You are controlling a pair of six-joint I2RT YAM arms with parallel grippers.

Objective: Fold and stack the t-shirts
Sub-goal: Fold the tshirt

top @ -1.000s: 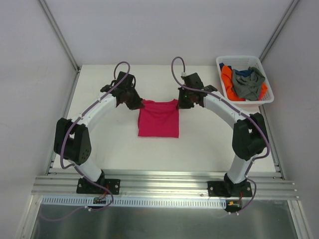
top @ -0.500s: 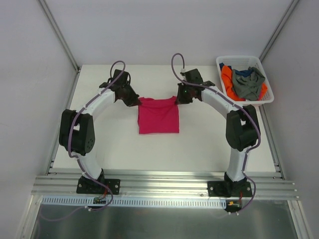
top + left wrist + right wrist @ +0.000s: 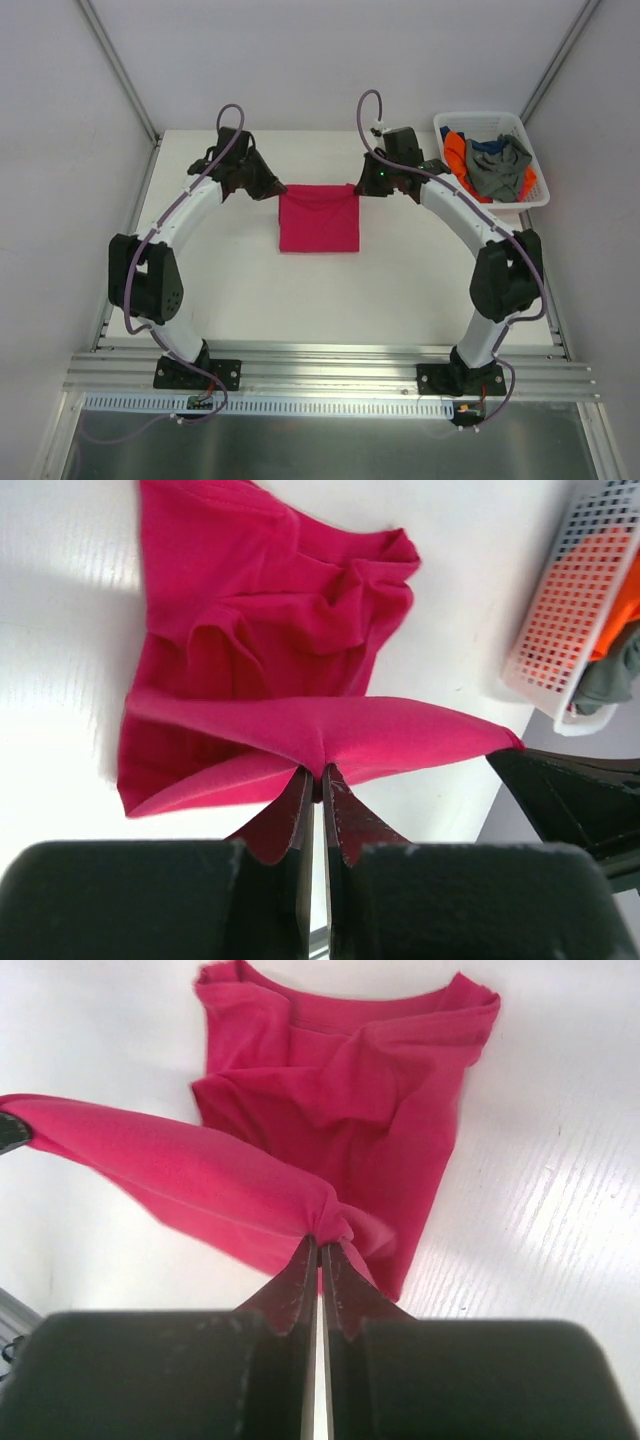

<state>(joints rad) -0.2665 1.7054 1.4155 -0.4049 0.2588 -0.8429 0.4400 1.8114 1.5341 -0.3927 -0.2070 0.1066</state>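
The magenta-pink t-shirt (image 3: pixel 318 218) lies partly folded on the white table, its far edge lifted and stretched between both grippers. My left gripper (image 3: pixel 274 190) is shut on the shirt's far left corner; its wrist view shows the cloth (image 3: pixel 290 650) pinched at the fingertips (image 3: pixel 320 773). At the far right corner my right gripper (image 3: pixel 358 189) is shut on the same shirt (image 3: pixel 340 1090), with cloth bunched at its tips (image 3: pixel 320 1240). Grey (image 3: pixel 497 166), orange (image 3: pixel 456 155) and dark blue (image 3: pixel 488 146) t-shirts sit crumpled in the basket.
A white plastic basket (image 3: pixel 477 119) stands at the table's far right corner, also visible in the left wrist view as a basket (image 3: pixel 565 610). White walls enclose the table on the left, back and right. An aluminium rail (image 3: pixel 330 370) runs along the near edge.
Both grippers have carried the pink shirt's held edge away from the arm bases, toward the far side of the table. The shirt has slid slightly that way with it.
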